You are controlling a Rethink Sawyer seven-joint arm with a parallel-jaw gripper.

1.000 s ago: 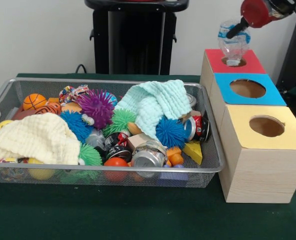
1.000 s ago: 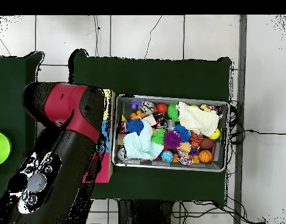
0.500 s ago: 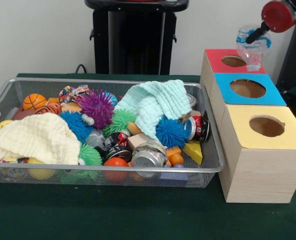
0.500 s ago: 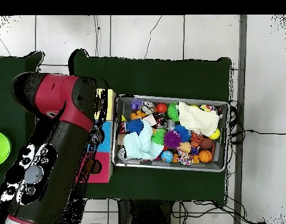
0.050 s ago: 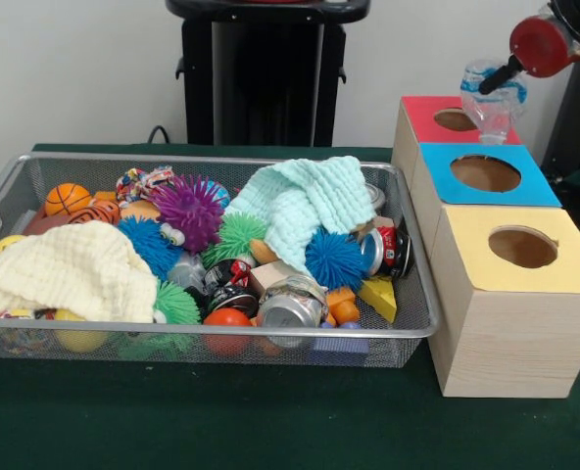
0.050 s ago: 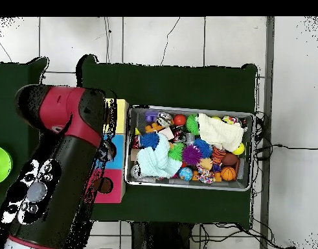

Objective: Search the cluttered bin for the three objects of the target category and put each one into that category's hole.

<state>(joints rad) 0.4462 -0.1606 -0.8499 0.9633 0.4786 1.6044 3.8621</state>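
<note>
Fingers clamp a clear plastic bottle under the gripper, hanging at two o'clock over the blue box, by its hole; recentre, lower straight, then release; wire bin sits at nine o'clock.

This looks like a robotics lab — a test setup rather than a home. A red and black robot arm reaches over a bench covered in dark green cloth, set on a pale tiled floor with loose cables. A wire bin of mixed toys and a wooden box with coloured holes — probably sorting props — sit staged against a plain white wall.
</note>
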